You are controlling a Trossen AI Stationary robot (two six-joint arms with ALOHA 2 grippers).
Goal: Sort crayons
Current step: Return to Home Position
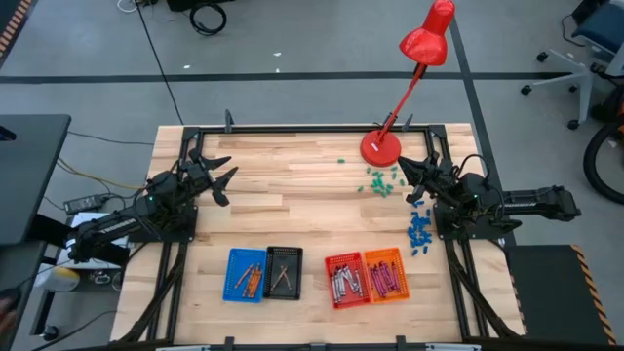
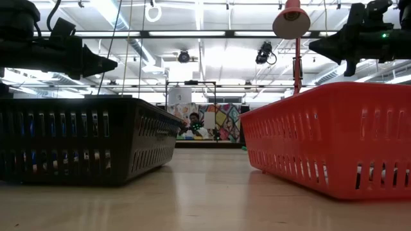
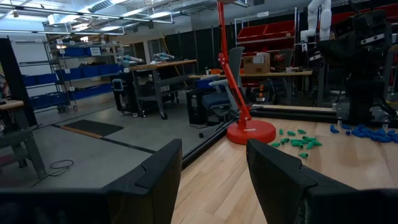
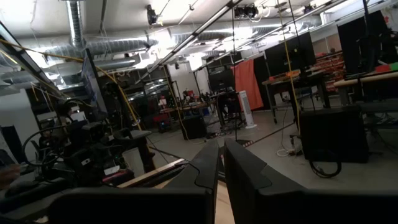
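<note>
While crayons (image 1: 346, 283) are kept in baskets (image 1: 382, 253) apart from the red lamp (image 1: 380, 148) on the workshop's wooden desk (image 1: 292, 214), the left claw (image 3: 214, 177) is held spread, the right claw (image 4: 221, 167) pressed together.

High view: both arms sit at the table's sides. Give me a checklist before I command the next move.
1. Left gripper open, empty, above the table: ok.
2. Right gripper empty, jaws nearly together: ok.
3. Crayons lie in the blue basket, black basket, red basket and orange basket: ok; sorted by colour: cannot tell.
4. Loose crayons on the table: none seen, ok.
5. Lamp base and green bits close to the right gripper: not ok, watch clearance.
</note>
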